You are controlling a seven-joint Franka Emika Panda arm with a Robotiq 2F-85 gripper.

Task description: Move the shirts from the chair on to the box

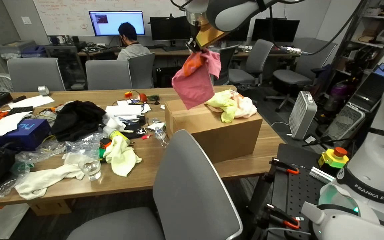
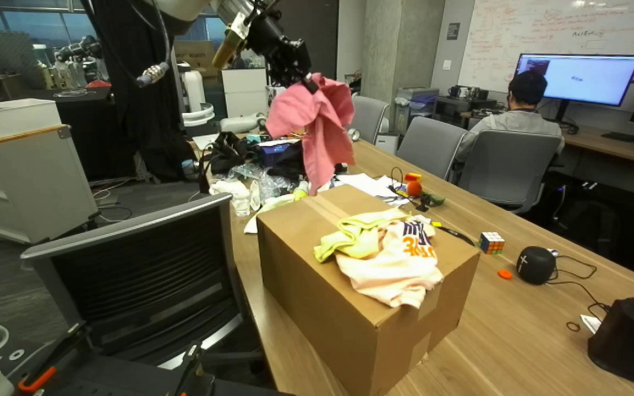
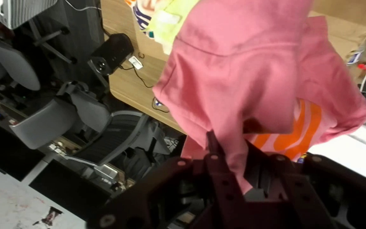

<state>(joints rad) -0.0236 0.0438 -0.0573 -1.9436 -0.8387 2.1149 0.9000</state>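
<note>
While shirt (image 1: pixel 195 87) hangs, pink; box (image 2: pixel 289 223) edge bare

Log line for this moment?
gripper: holding pink shirt | on cardboard box: yellow-green shirt, peach shirt | pending: place pink shirt

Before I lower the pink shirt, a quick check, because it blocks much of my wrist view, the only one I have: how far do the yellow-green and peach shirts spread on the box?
Observer: In an exterior view, the peach shirt reaches right to the edge at one end of the box, with the yellow-green shirt bunched against it.
Operator: Understood. Is any furniture standing near that box, out of my sight?
Observer: Yes, in both exterior views: the grey chair stands near one long side of it, with a strip of the table showing between the two.
</note>
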